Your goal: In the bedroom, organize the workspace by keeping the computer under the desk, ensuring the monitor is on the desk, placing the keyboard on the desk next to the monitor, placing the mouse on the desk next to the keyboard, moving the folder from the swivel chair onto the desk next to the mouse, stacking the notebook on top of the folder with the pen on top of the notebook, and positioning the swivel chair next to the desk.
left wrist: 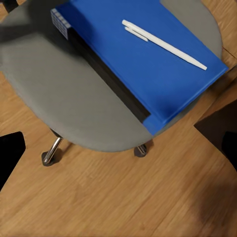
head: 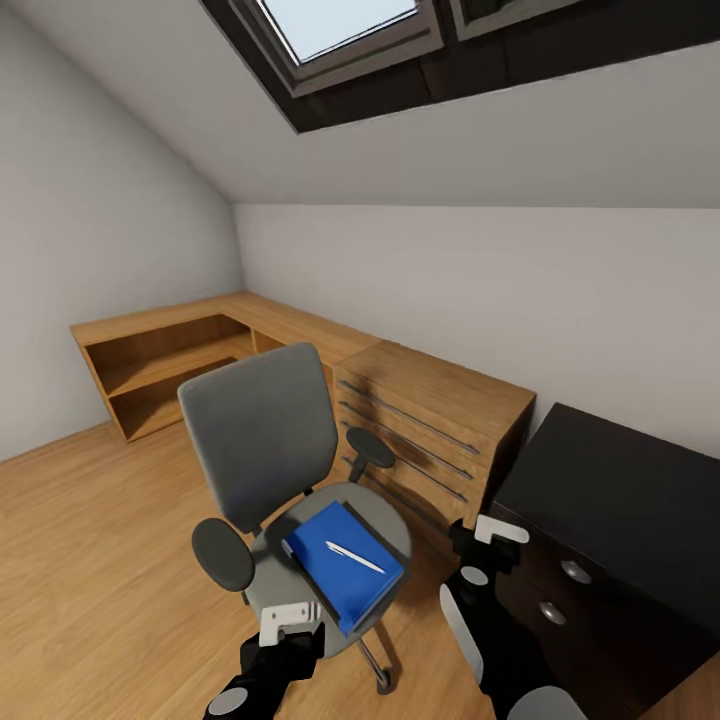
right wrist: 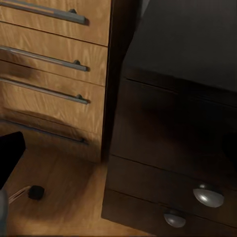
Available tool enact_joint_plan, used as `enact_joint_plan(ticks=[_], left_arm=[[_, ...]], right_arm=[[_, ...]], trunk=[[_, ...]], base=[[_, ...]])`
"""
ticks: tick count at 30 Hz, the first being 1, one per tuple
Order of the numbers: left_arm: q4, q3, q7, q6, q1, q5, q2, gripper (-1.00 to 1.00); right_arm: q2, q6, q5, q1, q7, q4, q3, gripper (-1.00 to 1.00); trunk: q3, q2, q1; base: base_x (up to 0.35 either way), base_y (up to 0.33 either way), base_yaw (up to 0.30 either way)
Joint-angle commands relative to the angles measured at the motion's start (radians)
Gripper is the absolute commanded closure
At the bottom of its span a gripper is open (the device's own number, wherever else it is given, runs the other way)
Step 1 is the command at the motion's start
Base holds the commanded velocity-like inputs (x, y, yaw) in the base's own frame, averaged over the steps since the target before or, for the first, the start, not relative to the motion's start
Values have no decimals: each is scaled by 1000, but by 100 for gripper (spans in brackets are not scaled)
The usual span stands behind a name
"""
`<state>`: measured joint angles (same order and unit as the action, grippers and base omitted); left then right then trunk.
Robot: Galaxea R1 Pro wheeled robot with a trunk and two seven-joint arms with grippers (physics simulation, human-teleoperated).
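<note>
The grey swivel chair (head: 265,430) stands in the middle of the room, left of the desk (head: 620,490). On its seat lies the blue folder (head: 345,565) with the white pen (head: 353,556) on top. In the left wrist view the folder (left wrist: 143,59) carries the pen (left wrist: 163,43), and a dark strip that may be the notebook (left wrist: 106,79) runs along its edge. My left gripper (head: 290,620) hovers open just off the seat's front edge (left wrist: 118,148). My right gripper (head: 498,532) is open in front of the desk's black drawers (right wrist: 118,153).
A low oak dresser (head: 430,420) with long metal handles stands against the wall between the chair and the desk. An oak corner shelf (head: 165,360) runs to the left. Round silver knobs (right wrist: 207,195) mark the desk drawers. Open wood floor (head: 90,560) lies to the left.
</note>
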<state>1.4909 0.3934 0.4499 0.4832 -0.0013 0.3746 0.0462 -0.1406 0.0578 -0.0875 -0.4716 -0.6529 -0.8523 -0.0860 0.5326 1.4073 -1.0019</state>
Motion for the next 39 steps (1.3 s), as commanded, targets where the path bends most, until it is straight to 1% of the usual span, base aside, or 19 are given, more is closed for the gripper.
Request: enact_joint_plan(ticks=[1,7,8,11,18,22,23,27,28,29,30,31,32,33,36,39], left_arm=[[2,1,9,2,0,10,0,-100],[2,-1,9,2,0,10,0,-100],[2,-6,9,0,0,12,-4,-100],[2,-7,10,-1,0,12,-9,-100],[2,-7,10,-2,0,11,-9,-100],[2,-7,11,-2,0,12,-10,-100],[2,-8,11,-2,0,12,-11,-100],[2,-10,11,-2,0,12,-11,-100],[3,-32,12,-1,0,13,-11,-100],[3,-68,11,0,0,14,-11,-100],[3,-89,10,0,0,15,-10,-100],[4,-129,9,0,0,17,-9,-100],[4,-159,8,1,0,18,-8,-100],[5,-179,6,1,0,19,-8,-100],[6,-200,5,1,0,19,-7,-100],[7,-210,5,1,0,19,-7,-100]], right_arm=[[-1,4,-6,0,-7,-2,-5,-100],[-7,1,-6,1,-8,-6,-5,-100],[-8,-1,-6,1,-8,-7,-3,-100],[-9,-2,-6,1,-7,-4,-4,-100],[-9,-2,-6,1,-6,-4,-6,-100],[-9,-3,-6,1,-7,-4,-7,-100],[-9,-2,-6,2,-6,-4,-25,-100],[-8,-2,-6,1,-6,-4,-45,-100],[-8,-2,-6,2,-7,-4,-51,-100],[-8,-3,-6,2,-7,-4,-52,-100],[-7,-3,-6,2,-7,-4,-53,-100],[-7,-3,-6,2,-6,-4,-54,-100],[-7,-3,-6,2,-7,-4,-54,-100],[-7,-3,-6,2,-6,-4,-55,-100],[-7,-3,-6,2,-6,-4,-55,-100],[-6,-3,-6,2,-4,-4,-57,-100]], trunk=[[1,1,0],[1,1,0],[1,1,0],[1,1,0],[1,1,0],[1,1,0],[1,1,0],[1,1,0],[1,1,0],[1,1,0],[1,1,0],[1,1,0],[1,1,0],[1,1,0],[1,1,0],[1,1,0]], base=[[0,0,3],[0,0,0],[0,0,193],[0,0,254],[0,0,271],[0,0,124],[0,0,20],[0,0,11],[0,0,3],[0,0,2],[0,0,1],[0,0,0],[0,0,0],[0,0,0],[0,0,37],[0,0,153]])
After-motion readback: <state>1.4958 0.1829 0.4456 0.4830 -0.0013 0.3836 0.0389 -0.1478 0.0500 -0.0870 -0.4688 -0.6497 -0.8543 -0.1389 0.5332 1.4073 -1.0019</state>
